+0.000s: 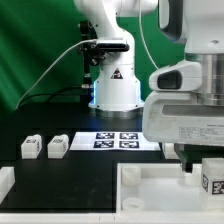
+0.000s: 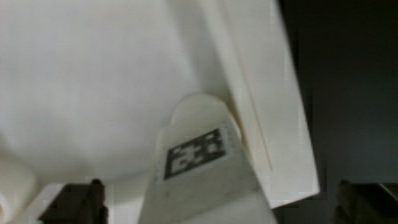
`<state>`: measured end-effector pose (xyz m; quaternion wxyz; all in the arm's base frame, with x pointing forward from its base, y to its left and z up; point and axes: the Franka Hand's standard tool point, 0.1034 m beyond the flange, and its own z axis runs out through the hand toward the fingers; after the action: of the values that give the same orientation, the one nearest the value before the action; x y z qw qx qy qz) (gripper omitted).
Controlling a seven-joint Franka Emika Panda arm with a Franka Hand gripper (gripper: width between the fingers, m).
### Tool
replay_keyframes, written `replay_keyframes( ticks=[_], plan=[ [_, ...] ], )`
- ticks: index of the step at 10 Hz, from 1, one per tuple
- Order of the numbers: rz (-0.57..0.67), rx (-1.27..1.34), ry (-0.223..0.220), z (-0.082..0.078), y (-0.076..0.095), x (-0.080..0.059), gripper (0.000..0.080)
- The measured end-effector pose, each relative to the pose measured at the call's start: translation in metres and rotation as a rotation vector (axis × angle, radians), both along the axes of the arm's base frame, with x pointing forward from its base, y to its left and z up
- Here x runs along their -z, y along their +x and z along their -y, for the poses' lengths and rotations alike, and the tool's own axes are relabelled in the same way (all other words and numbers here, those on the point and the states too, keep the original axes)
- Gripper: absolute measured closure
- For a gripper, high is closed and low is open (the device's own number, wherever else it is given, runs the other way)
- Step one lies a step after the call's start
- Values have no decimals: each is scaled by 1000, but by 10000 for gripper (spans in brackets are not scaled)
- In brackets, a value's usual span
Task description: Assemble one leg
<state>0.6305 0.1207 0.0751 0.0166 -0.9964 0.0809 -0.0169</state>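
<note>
Leg (image 2: 199, 150): tagged peg betw. fingers (image 2: 80, 200), not gripped, pressed vs. white tray-like piece (image 1: 165, 195) at exterior view's right; seating unconfirmed; three spare legs (image 1: 44, 147) on surface, two close together at left.

A green curtain (image 1: 40, 40) is hanging across the back, from nine to twelve o'clock. A black table (image 1: 60, 172) is spreading below it. Soft, even light is falling over everything.

black table (image 1: 40, 170), four legs (image 1: 44, 147), marker board (image 1: 115, 140)
</note>
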Motion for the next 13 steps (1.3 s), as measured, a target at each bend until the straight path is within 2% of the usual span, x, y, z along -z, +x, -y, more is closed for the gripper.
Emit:
replay_keyframes(
  ticks=[1, 2, 4, 5, 8, 10, 12, 13],
  plan=[
    [20, -117, -5, 2, 4, -1, 151],
    [19, -91, -2, 1, 3, -1, 151],
    [19, -83, -1, 1, 3, -1, 409],
    [15, 22, 8, 1, 3, -1, 509],
    [-1, 437, 31, 3, 3, -1, 508],
    [-29, 879, 61, 4, 1, 1, 508],
    [-76, 1226, 136, 7, 0, 1, 508],
    [-87, 1307, 146, 6, 0, 2, 508]
  ],
)
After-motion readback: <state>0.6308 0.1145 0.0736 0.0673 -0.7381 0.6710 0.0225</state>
